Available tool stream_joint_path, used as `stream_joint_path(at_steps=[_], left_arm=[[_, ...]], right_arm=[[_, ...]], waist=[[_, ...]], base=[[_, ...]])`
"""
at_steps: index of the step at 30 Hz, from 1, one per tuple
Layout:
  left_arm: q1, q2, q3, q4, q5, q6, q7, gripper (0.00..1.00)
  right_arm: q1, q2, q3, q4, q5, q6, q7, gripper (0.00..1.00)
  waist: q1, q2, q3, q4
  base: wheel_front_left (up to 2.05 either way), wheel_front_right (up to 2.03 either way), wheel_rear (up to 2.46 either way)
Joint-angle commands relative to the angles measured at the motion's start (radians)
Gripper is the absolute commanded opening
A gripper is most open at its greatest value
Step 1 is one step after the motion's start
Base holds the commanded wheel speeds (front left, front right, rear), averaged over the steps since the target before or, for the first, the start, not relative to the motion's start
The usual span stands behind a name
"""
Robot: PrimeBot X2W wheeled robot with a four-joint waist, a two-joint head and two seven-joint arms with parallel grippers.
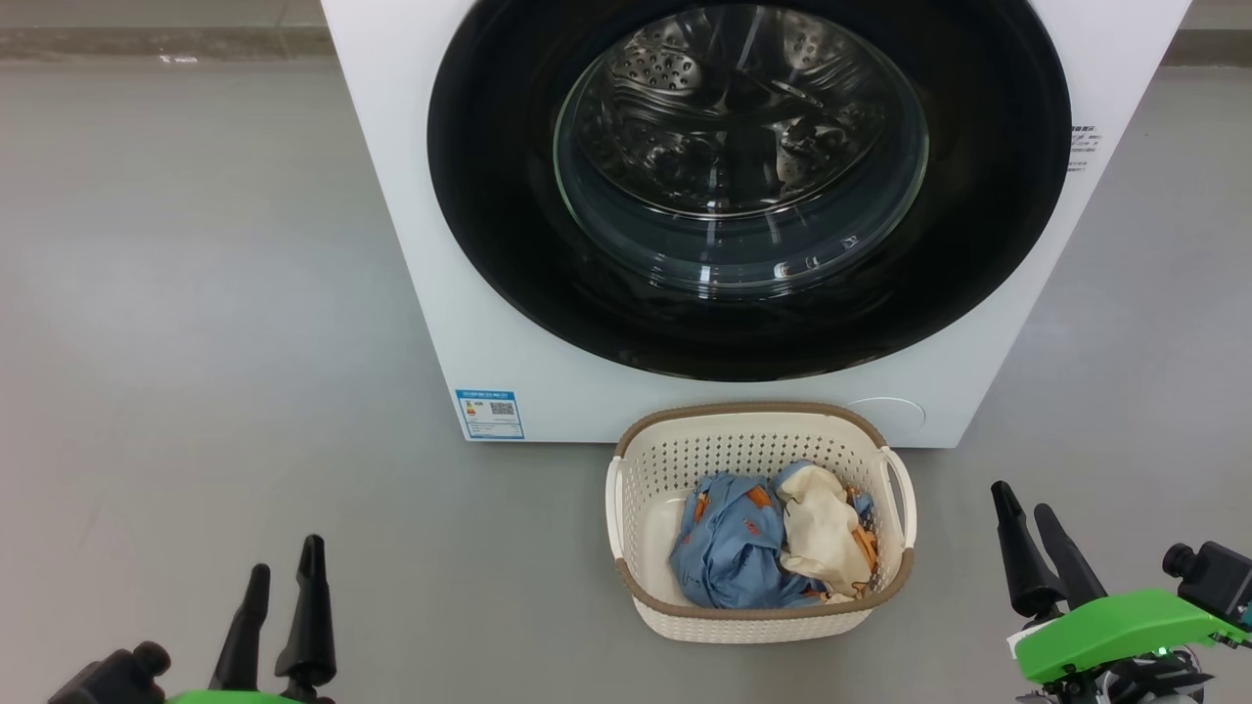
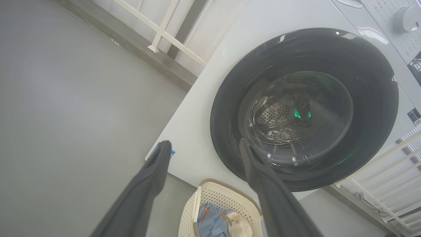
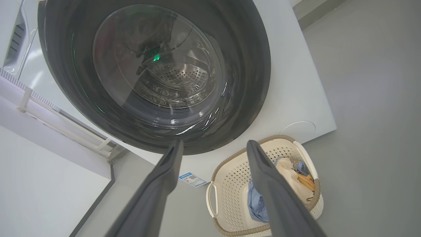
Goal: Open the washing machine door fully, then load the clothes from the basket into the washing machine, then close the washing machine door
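Observation:
The white washing machine [image 1: 421, 244] stands ahead with its round black-rimmed door [image 1: 509, 244] closed flat against the front; the steel drum shows through the glass. On the floor in front sits the cream basket [image 1: 646, 460], holding a light blue garment [image 1: 729, 548] and a cream-white one [image 1: 822, 528]. My left gripper [image 1: 286, 557] hovers open at the lower left, well left of the basket. Low on the right, my right gripper [image 1: 1022, 504] is open too, beside the basket. In the wrist views the door [image 2: 230, 108] [image 3: 250, 65] and basket [image 2: 213, 194] [image 3: 230, 171] lie beyond my empty fingers.
Grey floor [image 1: 196, 342] spreads to both sides of the machine. A small blue label [image 1: 489, 414] marks the washer's lower left corner. White railing [image 2: 164, 29] runs along the wall behind the machine, and a white panel [image 3: 39, 177] stands beside it.

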Motion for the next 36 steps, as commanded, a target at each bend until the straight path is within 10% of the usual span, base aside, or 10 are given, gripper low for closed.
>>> stream_joint_path(at_steps=[1, 36], left_arm=[[-0.048, 0.026, 0.015, -0.038, 0.045, 0.000, -0.017, 1.00], [-0.075, 0.062, 0.000, -0.057, 0.402, 0.001, -0.117, 1.00]], right_arm=[[-0.052, -0.024, 0.023, -0.027, -0.040, 0.004, -0.021, 1.00], [-0.071, -0.066, 0.091, -0.054, -0.382, 0.005, -0.121, 1.00]], waist=[[0.0000, 0.0000, 0.000, 0.000], [0.0000, 0.0000, 0.003, -0.009]], base=[[0.00, 0.00, 0.00], [0.00, 0.00, 0.00]])
